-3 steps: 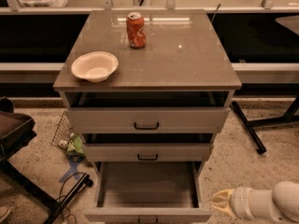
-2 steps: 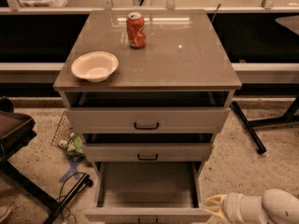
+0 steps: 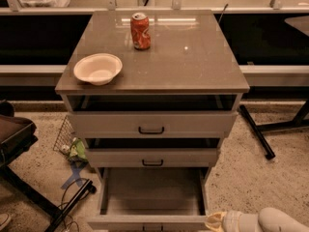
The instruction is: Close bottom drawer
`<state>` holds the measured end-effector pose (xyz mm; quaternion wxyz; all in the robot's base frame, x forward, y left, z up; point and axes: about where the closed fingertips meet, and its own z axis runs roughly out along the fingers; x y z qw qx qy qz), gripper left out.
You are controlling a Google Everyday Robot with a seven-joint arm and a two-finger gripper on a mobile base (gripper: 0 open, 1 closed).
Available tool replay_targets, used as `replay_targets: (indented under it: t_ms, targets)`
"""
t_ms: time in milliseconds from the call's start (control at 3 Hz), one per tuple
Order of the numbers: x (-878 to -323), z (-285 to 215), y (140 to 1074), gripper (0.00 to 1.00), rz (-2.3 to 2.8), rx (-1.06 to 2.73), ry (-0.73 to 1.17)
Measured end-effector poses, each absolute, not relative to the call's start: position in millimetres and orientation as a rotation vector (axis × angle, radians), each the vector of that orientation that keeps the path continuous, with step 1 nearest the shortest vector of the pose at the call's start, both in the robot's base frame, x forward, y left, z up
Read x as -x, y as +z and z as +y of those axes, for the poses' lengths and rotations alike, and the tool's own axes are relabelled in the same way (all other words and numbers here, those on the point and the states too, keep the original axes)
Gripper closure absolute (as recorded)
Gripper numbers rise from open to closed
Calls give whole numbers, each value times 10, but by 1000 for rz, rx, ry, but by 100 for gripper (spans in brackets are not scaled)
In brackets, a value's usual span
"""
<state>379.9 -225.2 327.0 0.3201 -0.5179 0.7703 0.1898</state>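
1. Since the frame a second ago, the gripper [image 3: 216, 221] has slid left and dropped lower in my view. Its yellowish tip now sits just beside the right end of the bottom drawer [image 3: 152, 195]'s front panel.
2. From this feed I cannot tell whether the gripper is spread or pressed together, nor whether it is touching the panel.
3. The pale arm [image 3: 273, 221] runs off to the right along the lower edge of the view.
4. The bottom drawer stands pulled far out toward me. Its wide shallow tray is bare inside, and its front is cut by the lower edge of the view.
5. The middle drawer [image 3: 152, 157] sits above it, out only a little, with a dark gap along its top and a small black bar handle at its centre.
6. The top drawer [image 3: 152, 123] is the widest. It is also slightly out and has the same kind of handle.
7. On the cabinet top [image 3: 193, 66] I see a red can [image 3: 140, 31] standing upright near the back. A pale bowl [image 3: 98, 68] sits at the front left, well apart from the can.
8. On the floor to the left of the cabinet there is a wire basket [image 3: 63, 134], a small green item [image 3: 76, 150] and a blue tape cross [image 3: 72, 175].
9. A black leg [image 3: 256, 132] slants across the floor on the right.
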Motion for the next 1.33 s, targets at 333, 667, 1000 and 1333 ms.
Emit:
replay_targets:
  t_ms: [333, 667, 1000, 1333]
  targets:
    - [-3743, -2207, 2882, 100, 2027, 1322, 545]
    - [-3667, -2139, 2534, 100, 2021, 1274, 595]
    - [-3542, -1834, 1893, 100, 2001, 1198, 717]
    - [-3542, -1834, 1893, 100, 2001, 1198, 718]
